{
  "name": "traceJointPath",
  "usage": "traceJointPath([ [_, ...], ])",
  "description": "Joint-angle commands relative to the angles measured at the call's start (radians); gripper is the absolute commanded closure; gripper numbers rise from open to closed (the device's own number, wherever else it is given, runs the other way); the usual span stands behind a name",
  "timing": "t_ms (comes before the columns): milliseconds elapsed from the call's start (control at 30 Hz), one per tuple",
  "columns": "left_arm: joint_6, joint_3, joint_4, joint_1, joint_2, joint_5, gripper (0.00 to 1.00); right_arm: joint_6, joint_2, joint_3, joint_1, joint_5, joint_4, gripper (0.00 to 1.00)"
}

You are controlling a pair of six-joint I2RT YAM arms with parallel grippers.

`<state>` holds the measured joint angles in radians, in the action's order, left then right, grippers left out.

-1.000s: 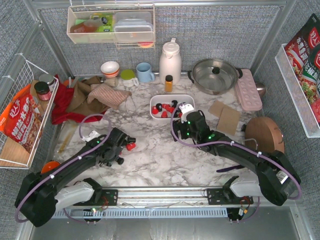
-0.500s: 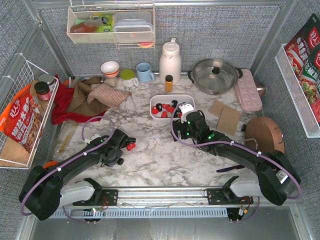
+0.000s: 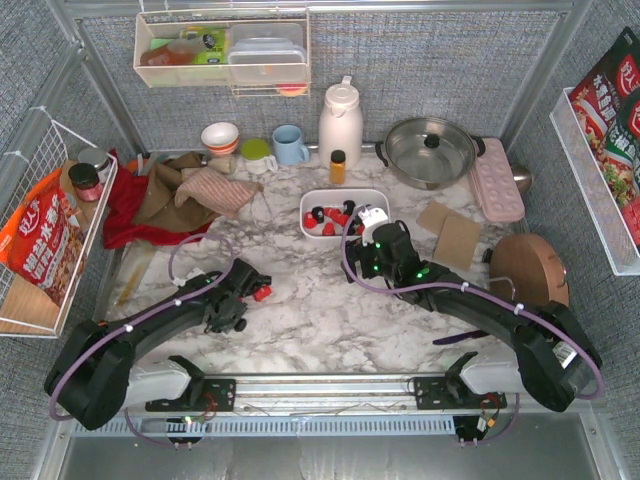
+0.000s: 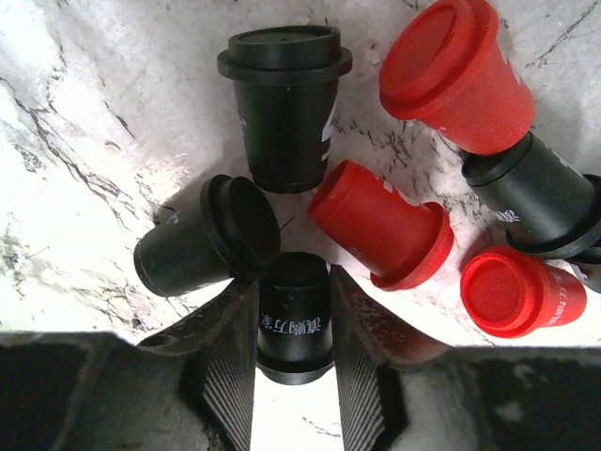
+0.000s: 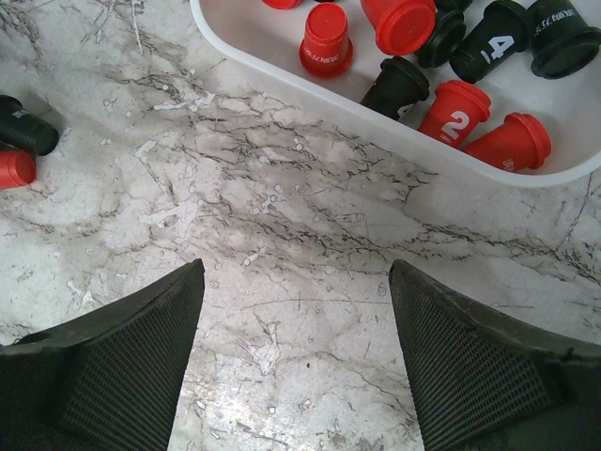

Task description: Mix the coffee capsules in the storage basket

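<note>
A: Where does everything sit on the counter (image 3: 320, 325)?
B: The storage basket (image 3: 345, 192) is mid-counter towards the back, holding red and black coffee capsules (image 5: 451, 108). The right fingers (image 5: 122, 366) hang just in front of it, wide apart, nothing between them.
A: And the loose ones?
B: A small heap (image 4: 376, 225) well to the basket's left, nearer the left arm (image 3: 170, 310). The left fingers (image 4: 230, 366) are closed against a black capsule (image 4: 293, 315) standing upside down on its lid, its long axis along them. The basket lies ahead and right.
</note>
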<state>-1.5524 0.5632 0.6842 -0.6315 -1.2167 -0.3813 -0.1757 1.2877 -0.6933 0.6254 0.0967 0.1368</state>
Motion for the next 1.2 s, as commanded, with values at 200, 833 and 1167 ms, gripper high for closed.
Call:
traceJointPath([
  [200, 0.182, 0.050, -0.057, 0.000, 0.024, 0.054, 0.65, 0.001, -0.005, -0.010, 0.002, -0.002, 0.007, 0.16],
  [833, 0.748, 0.290, -0.576, -0.003, 0.084, 0.049, 0.70, 0.007, -0.098, 0.044, 0.002, 0.177, 0.020, 0.16],
  [1167, 0.960, 0.468, -1.053, 0.000, -0.321, 0.160, 0.76, -0.009, -0.170, 0.112, 0.002, 0.300, 0.073, 0.16],
])
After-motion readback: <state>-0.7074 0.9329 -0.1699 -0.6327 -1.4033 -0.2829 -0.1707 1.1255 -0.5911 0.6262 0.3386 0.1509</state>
